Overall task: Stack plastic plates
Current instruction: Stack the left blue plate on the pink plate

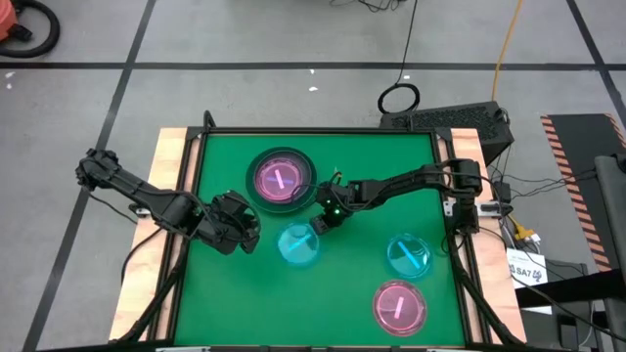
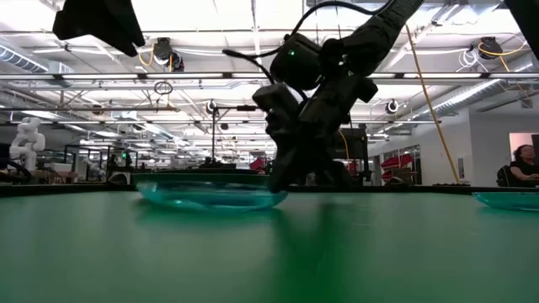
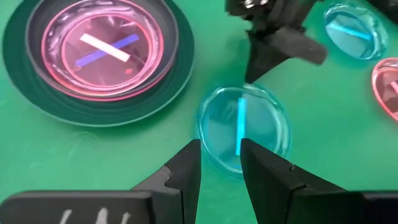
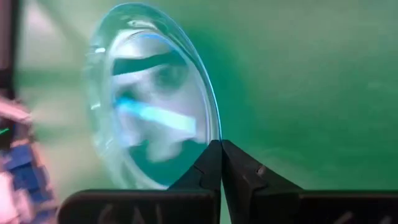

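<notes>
Cyan plate (image 1: 297, 244) sits mid-table on the green mat (image 1: 352, 284), its rim pinched by the right gripper (image 1: 322, 223), fingers clamped together on the edge. Left gripper (image 1: 252, 238) hovers just beside the same plate, fingers slightly apart. Behind: pink plate in dark plates stack (image 1: 281, 180). Second cyan plate (image 1: 408, 255) and another pink plate (image 1: 399, 306) lie well apart, right side.

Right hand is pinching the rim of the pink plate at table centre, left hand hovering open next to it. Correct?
Not quite: the plate is cyan, not pink. In the right wrist view the right hand is shut on the rim of a translucent cyan plate; the high view shows it at table centre. The left hand does hover open beside it.
</notes>
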{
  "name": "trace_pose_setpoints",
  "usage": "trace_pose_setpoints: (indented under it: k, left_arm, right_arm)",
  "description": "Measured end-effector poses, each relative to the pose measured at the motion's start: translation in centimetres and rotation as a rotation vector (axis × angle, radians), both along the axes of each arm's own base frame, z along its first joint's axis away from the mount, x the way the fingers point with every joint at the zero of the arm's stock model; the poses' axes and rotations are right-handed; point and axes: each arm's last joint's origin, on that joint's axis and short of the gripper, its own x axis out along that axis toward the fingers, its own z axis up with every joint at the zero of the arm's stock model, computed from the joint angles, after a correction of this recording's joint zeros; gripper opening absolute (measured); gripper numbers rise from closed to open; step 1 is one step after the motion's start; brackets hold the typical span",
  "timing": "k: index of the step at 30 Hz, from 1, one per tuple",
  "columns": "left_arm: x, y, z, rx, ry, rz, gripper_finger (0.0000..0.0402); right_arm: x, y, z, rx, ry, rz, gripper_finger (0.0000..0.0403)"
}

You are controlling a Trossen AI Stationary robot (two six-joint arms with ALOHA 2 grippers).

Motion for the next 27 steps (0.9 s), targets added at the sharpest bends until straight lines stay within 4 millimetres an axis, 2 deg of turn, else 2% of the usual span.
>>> trace_pose_setpoints:
  k: [6,19,27]
  left_arm:
    - [-0.3,0.2,-0.2,0.031,0.043,-0.015,0.0118]
    - [-0.5,0.3,-0.2,0.075,0.061,-0.031,0.0118]
    - [-0.9,0.8,0.6,0.112,0.029,-0.022,0.0118]
  right_arm:
    - [-0.2,0.2,2.1,0.057,-0.059,0.038,0.0001]
    - [-1.6,0.3,7.9,0.095,-0.196,-0.016,0.0]
    - [-2.5,0.3,10.3,0.12,-0.244,-0.052,0.0]
